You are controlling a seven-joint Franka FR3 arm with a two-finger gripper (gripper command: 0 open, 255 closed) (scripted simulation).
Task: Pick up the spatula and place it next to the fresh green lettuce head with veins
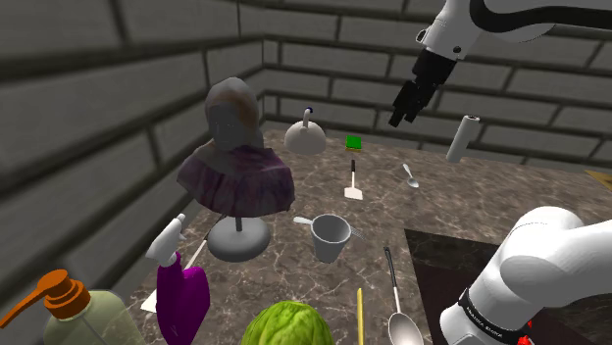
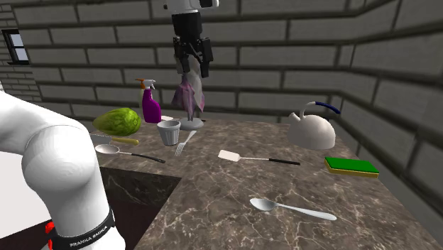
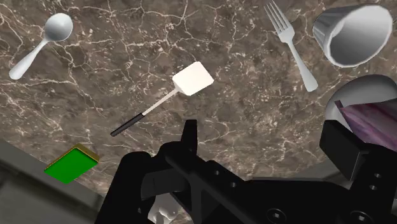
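Observation:
The spatula [image 1: 353, 185] lies flat on the marble counter, white blade and thin black handle, with free surface around it [image 2: 248, 158]. My gripper [image 1: 401, 110] hangs high above the counter, open and empty [image 2: 192, 62]. In the wrist view the spatula [image 3: 184, 87] lies well beyond the gripper [image 3: 267, 145], whose fingers [image 3: 189, 139] stand wide apart. The green veined lettuce head [image 1: 287, 324] sits at the counter's near end in the shoulder view, far from the spatula. It is at the second exterior view's left [image 2: 117, 121].
Between spatula and lettuce stand a grey cup [image 1: 331, 237] and a fork [image 2: 184, 144]. A bust [image 1: 235, 147], purple spray bottle [image 1: 181, 290], ladle [image 1: 397, 314], kettle [image 2: 312, 129], green sponge [image 2: 351, 166] and spoon [image 2: 291, 207] crowd the counter. A dark recess [image 2: 135, 195] lies by my stand.

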